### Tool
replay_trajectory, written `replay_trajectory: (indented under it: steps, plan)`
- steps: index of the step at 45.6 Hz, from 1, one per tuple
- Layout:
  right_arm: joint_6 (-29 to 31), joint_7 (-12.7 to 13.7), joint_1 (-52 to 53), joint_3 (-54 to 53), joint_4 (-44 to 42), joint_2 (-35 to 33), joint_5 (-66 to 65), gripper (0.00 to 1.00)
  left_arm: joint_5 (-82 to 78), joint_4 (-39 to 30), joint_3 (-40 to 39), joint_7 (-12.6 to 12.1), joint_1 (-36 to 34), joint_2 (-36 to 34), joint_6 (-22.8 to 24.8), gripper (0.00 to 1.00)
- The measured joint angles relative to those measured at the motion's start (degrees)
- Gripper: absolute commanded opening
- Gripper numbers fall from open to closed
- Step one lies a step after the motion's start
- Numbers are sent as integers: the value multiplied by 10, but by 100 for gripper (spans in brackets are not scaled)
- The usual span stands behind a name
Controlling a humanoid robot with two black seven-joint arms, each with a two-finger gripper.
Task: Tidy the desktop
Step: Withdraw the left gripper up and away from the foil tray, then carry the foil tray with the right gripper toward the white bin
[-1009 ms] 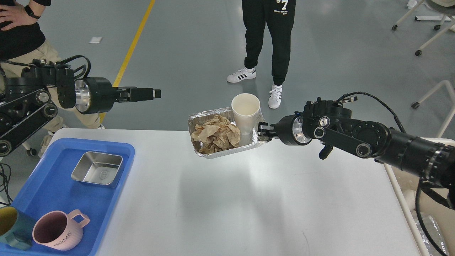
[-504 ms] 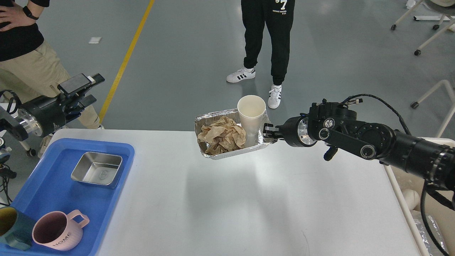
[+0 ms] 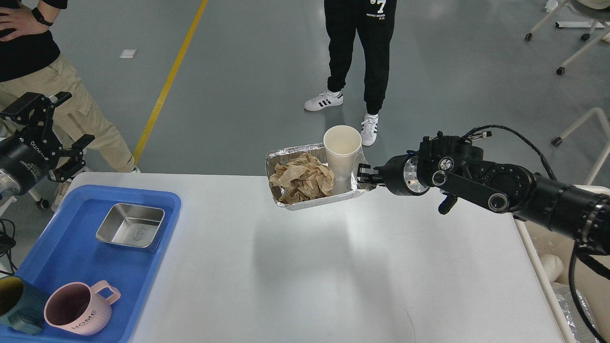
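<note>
The white desktop (image 3: 333, 276) fills the lower view. My right gripper (image 3: 364, 175) is shut on the right rim of a foil tray (image 3: 286, 202) and holds it in the air above the desktop's far edge. In the tray lie crumpled brown paper (image 3: 301, 181) and an upright white paper cup (image 3: 341, 150). My left gripper (image 3: 45, 124) is at the far left, above the desktop's left corner, open and empty.
A blue plastic tray (image 3: 71, 257) at the left holds a steel dish (image 3: 131, 232), a pink mug (image 3: 78, 314) and a dark teal cup (image 3: 16, 305). A cream bin (image 3: 557, 267) stands at the right edge. Two people stand beyond the table.
My right gripper has carried the foil tray slightly to the right. My left arm has pulled back to the left and turned, its fingers now spread.
</note>
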State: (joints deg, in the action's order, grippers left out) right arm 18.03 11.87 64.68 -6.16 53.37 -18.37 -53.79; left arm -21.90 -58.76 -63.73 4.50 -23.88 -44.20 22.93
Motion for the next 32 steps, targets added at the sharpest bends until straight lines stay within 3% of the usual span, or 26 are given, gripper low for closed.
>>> replay_trajectory:
  steps: [17, 32]
  plan:
    - [-3, 0, -11, -14, 1, -31, 2, 0, 120, 56, -88, -3, 35, 66, 24, 98]
    - [-3, 0, -38, -27, 18, -59, 3, 0, 179, 66, -96, -11, 79, 109, 26, 98]
